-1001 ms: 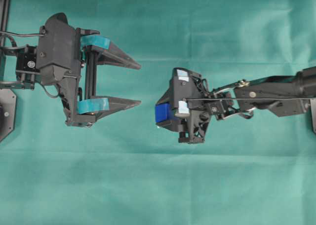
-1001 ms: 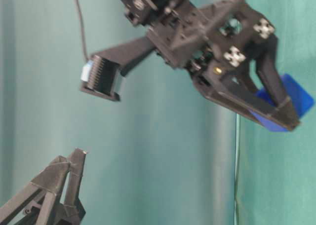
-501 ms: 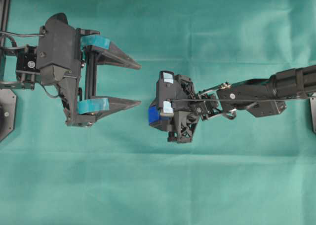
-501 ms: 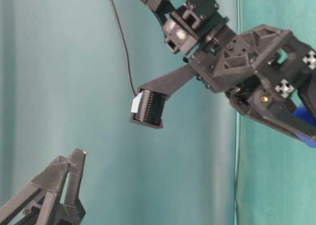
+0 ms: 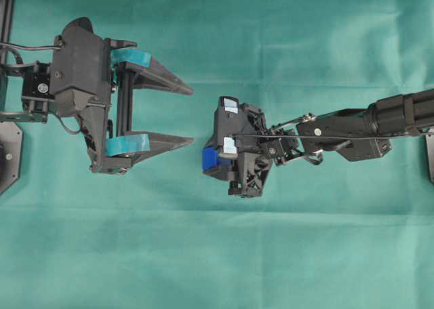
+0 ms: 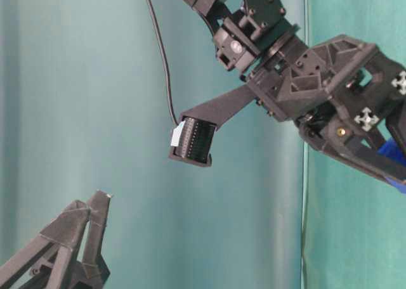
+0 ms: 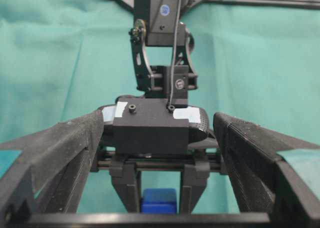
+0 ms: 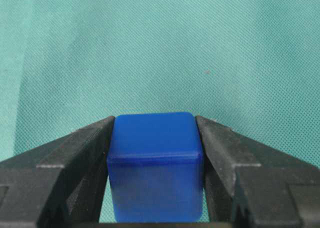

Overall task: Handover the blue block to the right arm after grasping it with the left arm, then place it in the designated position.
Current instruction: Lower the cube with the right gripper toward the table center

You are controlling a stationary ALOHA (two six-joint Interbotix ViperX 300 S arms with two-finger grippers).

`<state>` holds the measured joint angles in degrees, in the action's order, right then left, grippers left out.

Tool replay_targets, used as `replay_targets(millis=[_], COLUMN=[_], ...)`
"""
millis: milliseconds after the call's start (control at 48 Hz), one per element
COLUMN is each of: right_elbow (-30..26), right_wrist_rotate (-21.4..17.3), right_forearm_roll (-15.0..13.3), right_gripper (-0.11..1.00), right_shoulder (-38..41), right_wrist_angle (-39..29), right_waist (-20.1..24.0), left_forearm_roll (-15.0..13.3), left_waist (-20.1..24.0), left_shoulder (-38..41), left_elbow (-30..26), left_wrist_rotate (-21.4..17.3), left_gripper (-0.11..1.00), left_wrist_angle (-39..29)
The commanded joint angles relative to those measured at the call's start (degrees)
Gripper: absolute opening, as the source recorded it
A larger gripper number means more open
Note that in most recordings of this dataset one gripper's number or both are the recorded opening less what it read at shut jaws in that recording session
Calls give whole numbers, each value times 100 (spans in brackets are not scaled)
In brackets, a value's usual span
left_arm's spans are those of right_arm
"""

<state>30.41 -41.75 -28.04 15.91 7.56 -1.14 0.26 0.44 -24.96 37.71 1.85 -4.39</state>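
Note:
The blue block (image 8: pixel 155 163) is clamped between the plain black fingers of my right gripper (image 8: pixel 154 122), which points down at the green cloth. In the overhead view the block (image 5: pixel 209 160) shows at the left end of the right gripper (image 5: pixel 213 160), near mid-table. My left gripper (image 5: pixel 192 116), with teal tape bands, stands open and holds nothing, just left of the right one and apart from it. The left wrist view looks between its spread fingers (image 7: pixel 55 153) at the right gripper and the block (image 7: pixel 158 200). The designated position is hidden.
Green cloth (image 5: pixel 224 255) covers the whole table. The right arm (image 5: pixel 352 126) stretches in from the right edge. A black mounting rail (image 5: pixel 7 24) runs along the left edge. From table level, the right wrist camera (image 6: pixel 193 143) juts out to the left.
The right arm has carried the block leftward and slightly down, closer to the left gripper's lower fingertip; it has slowed in the last half second. The left gripper has not moved.

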Motion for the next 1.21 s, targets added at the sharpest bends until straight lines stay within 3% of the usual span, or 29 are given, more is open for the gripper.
replay_targets(millis=[0, 396, 438, 542, 605, 751, 1189], right_elbow=[-88, -105, -114, -123, -123, -132, -141], right_wrist_rotate=[0, 0, 0, 0, 0, 0, 18], right_forearm_roll=[26, 26, 35, 44, 44, 62, 53], right_gripper=[52, 53, 59, 86, 93, 87, 89], right_shoulder=[-97, -97, -97, -97, -97, -97, -352], right_wrist_angle=[35, 53, 44, 35, 26, 26, -141], right_waist=[-9, 35, 35, 35, 35, 35, 35], left_forearm_roll=[-9, -9, -9, -9, -9, -9, -9], left_waist=[26, 35, 35, 35, 35, 35, 53], left_shoulder=[-35, -35, -35, -35, -35, -35, -35], left_elbow=[-132, -141, -141, -141, -141, -132, -141], left_wrist_rotate=[0, 0, 0, -9, 0, 0, 0], left_gripper=[100, 100, 100, 100, 100, 100, 100], left_wrist_angle=[26, 26, 26, 26, 26, 26, 26])
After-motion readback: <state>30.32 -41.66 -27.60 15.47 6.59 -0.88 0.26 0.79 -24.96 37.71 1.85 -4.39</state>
